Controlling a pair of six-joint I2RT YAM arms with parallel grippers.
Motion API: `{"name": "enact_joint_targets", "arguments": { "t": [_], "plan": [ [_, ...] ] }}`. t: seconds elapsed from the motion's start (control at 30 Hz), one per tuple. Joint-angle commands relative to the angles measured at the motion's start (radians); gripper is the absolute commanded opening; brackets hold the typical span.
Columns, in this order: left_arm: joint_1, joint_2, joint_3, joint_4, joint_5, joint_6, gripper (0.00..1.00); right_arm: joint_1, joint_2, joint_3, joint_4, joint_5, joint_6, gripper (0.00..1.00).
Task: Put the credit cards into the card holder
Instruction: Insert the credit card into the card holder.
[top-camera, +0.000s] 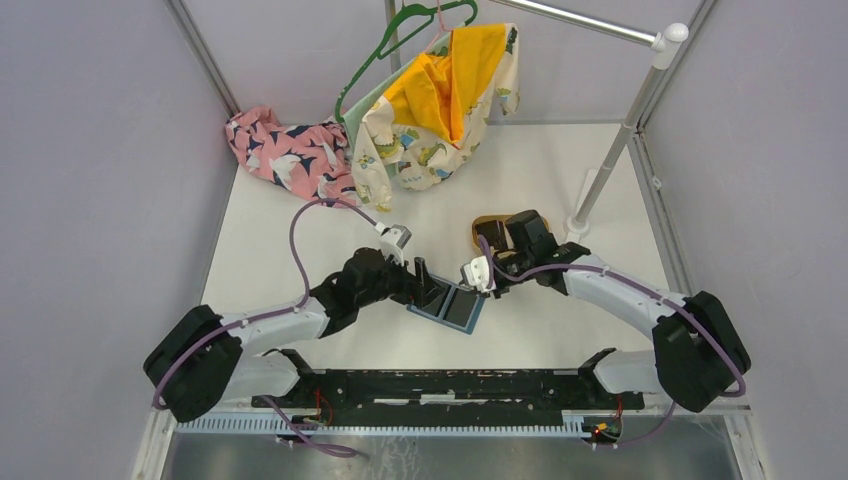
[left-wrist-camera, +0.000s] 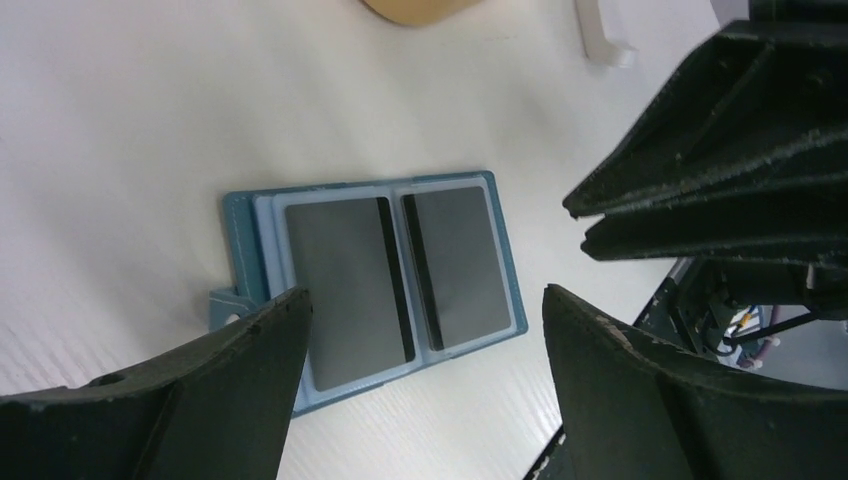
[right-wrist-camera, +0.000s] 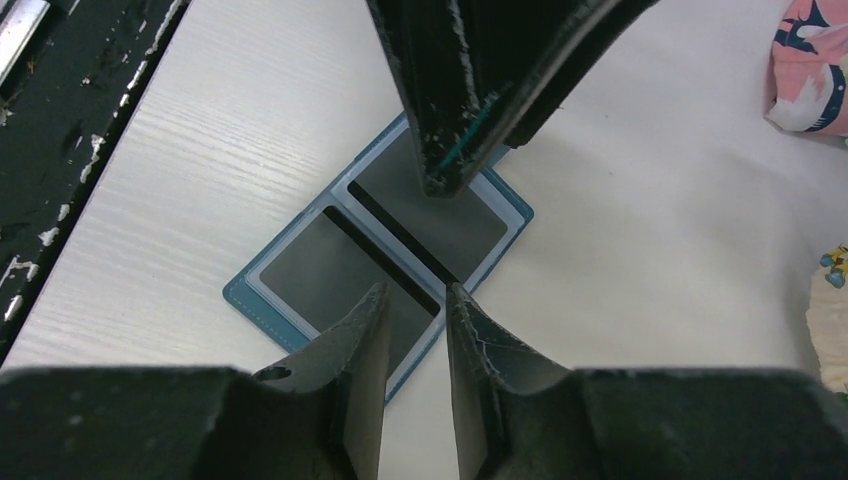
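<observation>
The wallet lies open at centre frame, two dark pockets on its halves. The left gripper gapes empty above it. The right gripper, narrowly parted and empty, crowds alongside, with a wooden tray to the upper right.

Legible text, labels, brands, numbers, signs: none in any view.
Card holder pockets: plain dark grey faces, black stripe along one edge, no print to be made out.
Card holder: plain teal edge, no marking to be made out.
</observation>
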Motion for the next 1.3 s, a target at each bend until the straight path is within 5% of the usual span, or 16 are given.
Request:
{"name": "enact_joint_targets", "arguments": {
  "t": [0.0,0.27,0.5,0.9,1.13,1.27],
  "plan": [
    [0.048,0.077,0.056,0.084,0.063,0.050,0.87,0.041,0.031,0.002,0.056,0.089,0.008,0.31],
    [0.071,0.184,0.118,-0.012,0.037,0.093,0.71,0.132,0.170,0.043,0.074,0.228,0.060,0.24],
    [0.074,0.208,0.160,-0.131,-0.052,0.158,0.67,0.189,0.262,0.075,0.097,0.301,0.117,0.21],
    [0.080,0.218,0.144,-0.152,-0.007,0.147,0.56,0.188,0.279,0.083,0.052,0.424,0.055,0.20],
    [0.081,0.211,0.138,-0.160,0.011,0.119,0.50,0.238,0.223,0.104,-0.139,0.020,-0.121,0.21],
    [0.080,0.199,0.142,-0.161,0.019,0.105,0.49,0.377,0.279,0.136,-0.177,0.124,-0.148,0.22]
  ]
}}
